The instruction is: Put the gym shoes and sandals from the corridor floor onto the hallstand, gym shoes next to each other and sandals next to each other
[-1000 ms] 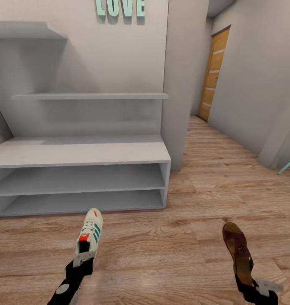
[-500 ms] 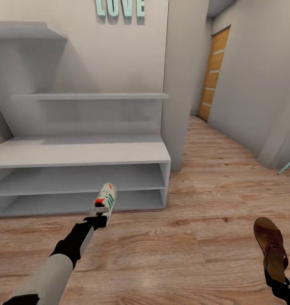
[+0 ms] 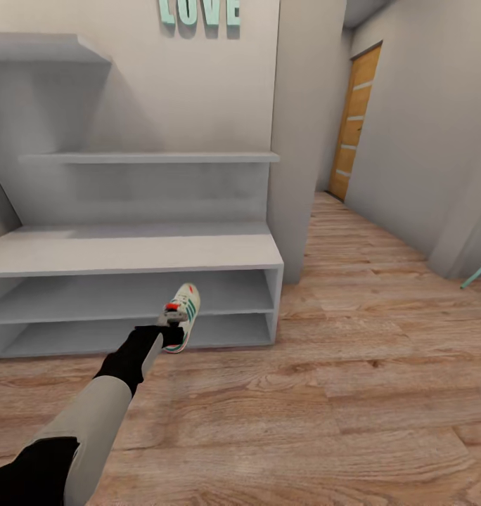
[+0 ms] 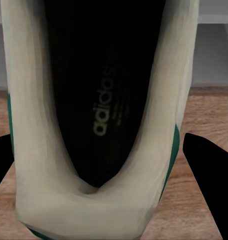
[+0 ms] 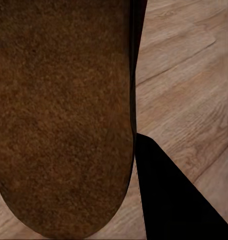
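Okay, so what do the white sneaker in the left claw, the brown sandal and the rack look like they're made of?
White sneaker with green stripes: seemingly smooth matte leather or synthetic, with a dark printed insole in the left wrist view. Brown sandal: a grainy, suede-like surface, possibly leather. Pale grey shoe rack: flat boards with a uniform matte finish, maybe painted wood or laminate. It is a render, so these are guesses.

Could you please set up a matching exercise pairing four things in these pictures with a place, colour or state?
Things:
1. gym shoe
2. sandal
3. door
4. LOVE letters

Descriptions:
A. orange wood, far down the corridor
B. mint green, on the wall
C. held by the left gripper at the hallstand
D. brown, at the right gripper

Pairs: 1-C, 2-D, 3-A, 4-B
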Controlling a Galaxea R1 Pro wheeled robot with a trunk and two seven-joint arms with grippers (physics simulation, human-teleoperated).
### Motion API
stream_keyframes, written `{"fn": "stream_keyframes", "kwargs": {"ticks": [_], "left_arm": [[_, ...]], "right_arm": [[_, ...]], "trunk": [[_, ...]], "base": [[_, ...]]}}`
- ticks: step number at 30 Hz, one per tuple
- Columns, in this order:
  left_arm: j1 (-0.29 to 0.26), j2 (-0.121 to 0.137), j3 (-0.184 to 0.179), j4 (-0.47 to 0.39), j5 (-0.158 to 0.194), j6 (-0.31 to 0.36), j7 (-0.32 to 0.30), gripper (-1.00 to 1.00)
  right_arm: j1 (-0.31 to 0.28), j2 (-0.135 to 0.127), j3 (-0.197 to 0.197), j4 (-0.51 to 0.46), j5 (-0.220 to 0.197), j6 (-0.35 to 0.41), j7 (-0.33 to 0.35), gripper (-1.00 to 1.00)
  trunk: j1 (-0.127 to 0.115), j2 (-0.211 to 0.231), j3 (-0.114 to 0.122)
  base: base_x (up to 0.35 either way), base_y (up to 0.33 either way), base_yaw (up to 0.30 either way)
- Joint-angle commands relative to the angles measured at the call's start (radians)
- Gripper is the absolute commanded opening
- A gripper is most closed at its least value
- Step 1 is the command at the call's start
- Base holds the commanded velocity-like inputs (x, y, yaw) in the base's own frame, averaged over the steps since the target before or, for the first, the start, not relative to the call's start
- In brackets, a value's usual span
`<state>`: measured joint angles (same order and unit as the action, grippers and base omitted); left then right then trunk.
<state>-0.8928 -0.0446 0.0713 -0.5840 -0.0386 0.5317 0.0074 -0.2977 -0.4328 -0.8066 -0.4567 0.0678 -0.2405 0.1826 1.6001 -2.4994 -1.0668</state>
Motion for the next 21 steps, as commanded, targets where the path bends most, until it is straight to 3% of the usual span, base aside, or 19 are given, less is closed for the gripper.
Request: {"fn": "stream_keyframes", "kwargs": {"ticks": [1, 7, 21], "left_arm": [[-0.001, -0.002, 0.005, -0.002, -0.004, 0.005, 0.0, -1.0], [-0.002, -0.004, 0.006, -0.001, -0.004, 0.005, 0.002, -1.0], [-0.01, -0.006, 0.008, -0.001, -0.004, 0.005, 0.008, -1.0]], "right_arm": [[-0.001, 0.001, -0.022, -0.007, 0.004, 0.001, 0.009, -1.0], [-0.001, 0.006, -0.044, -0.019, 0.006, 0.005, 0.011, -1.0], [-0.001, 0.006, -0.046, -0.022, 0.006, 0.004, 0.012, -1.0]], "trunk": [[0.0, -0.001, -0.005], [0.003, -0.002, -0.036], [0.009, -0.005, -0.108]], "base": [[0.0, 0.0, 0.0], [0.0, 0.0, 0.0], [0.0, 0.0, 0.0]]}}
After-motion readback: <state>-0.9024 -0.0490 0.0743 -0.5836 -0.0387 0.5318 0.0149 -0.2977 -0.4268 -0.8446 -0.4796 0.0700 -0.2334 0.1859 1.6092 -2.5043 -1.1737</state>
